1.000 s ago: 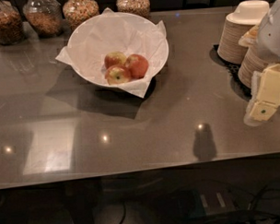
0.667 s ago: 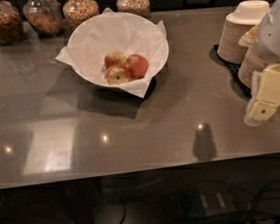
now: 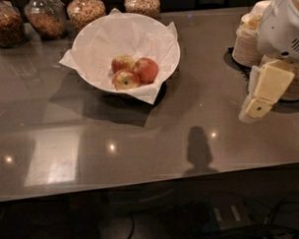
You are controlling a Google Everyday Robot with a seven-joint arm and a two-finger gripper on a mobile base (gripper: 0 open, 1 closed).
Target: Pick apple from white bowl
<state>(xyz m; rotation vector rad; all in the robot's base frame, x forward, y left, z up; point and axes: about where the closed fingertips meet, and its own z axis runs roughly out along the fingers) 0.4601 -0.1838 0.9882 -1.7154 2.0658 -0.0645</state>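
Observation:
The white bowl (image 3: 95, 42), lined with crumpled white paper, stands at the back left of the grey counter. Three apples lie in it. The reddest apple (image 3: 147, 70) is on the right. An apple with a yellow-green patch (image 3: 121, 62) lies behind it on the left, and a smaller yellow-and-red apple (image 3: 125, 80) lies in front. My gripper (image 3: 259, 100) hangs at the right edge of the view, above the counter and well to the right of the bowl. It holds nothing that I can see.
Several glass jars (image 3: 46, 16) of nuts and grains line the back edge behind the bowl. Stacked beige paper bowls (image 3: 246, 42) stand at the back right, right behind my arm. The counter's front edge runs along the lower part of the view.
My arm at the right has shifted only slightly. The bowl and the apples have not moved.

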